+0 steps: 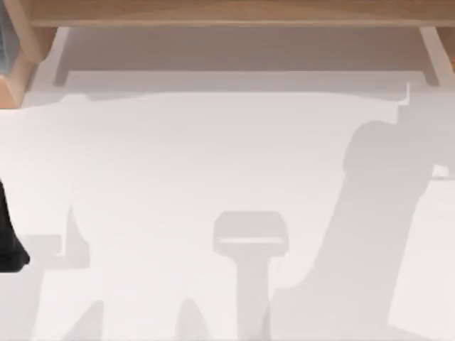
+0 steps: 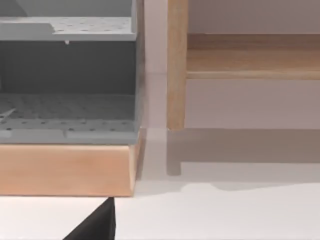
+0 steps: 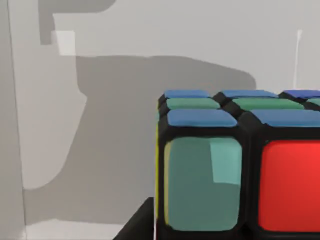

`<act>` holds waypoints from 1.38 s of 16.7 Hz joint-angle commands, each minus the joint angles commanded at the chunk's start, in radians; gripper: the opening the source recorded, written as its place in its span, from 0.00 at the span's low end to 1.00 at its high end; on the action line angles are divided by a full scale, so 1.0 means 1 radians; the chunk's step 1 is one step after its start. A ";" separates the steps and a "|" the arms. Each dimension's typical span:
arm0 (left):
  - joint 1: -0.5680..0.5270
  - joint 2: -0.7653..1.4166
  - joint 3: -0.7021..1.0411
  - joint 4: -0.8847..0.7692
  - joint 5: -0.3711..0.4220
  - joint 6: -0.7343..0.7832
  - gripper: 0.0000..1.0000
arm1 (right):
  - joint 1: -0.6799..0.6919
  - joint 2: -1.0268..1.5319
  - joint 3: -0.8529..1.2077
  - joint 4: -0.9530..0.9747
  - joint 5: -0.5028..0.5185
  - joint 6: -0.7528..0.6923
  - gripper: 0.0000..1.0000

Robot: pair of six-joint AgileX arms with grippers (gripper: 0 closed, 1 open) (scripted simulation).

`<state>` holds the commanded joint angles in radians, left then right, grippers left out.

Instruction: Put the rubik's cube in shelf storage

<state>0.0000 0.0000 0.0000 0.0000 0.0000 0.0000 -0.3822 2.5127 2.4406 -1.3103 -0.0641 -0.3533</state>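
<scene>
Filling the right wrist view, the rubik's cube sits very close to the camera, above the white table; whether it is gripped can't be told, and the right claw's state can't be told either. A dark piece beside the cube's lower edge may be a finger. Cube looks like rigid plastic, light, smooth-faced, so probably a bit slippery; best squeezed on two opposite flat faces, centred, not on corners. Looks: black grid, rounded stickers, teal-green and red on the near face, blue and green rows on top, a yellow sliver on the side. Shelf storage runs along the table's far edge, light wood board and side panels. Left arm is parked at the table's left edge; its claw state can't be told.
</scene>
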 joint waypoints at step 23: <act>0.000 0.000 0.000 0.000 0.000 0.000 1.00 | 0.011 -0.677 -1.351 1.750 0.419 0.095 0.00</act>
<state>0.0000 0.0000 0.0000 0.0000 0.0000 0.0000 -0.3716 1.8354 1.0893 0.4396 0.3553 -0.2587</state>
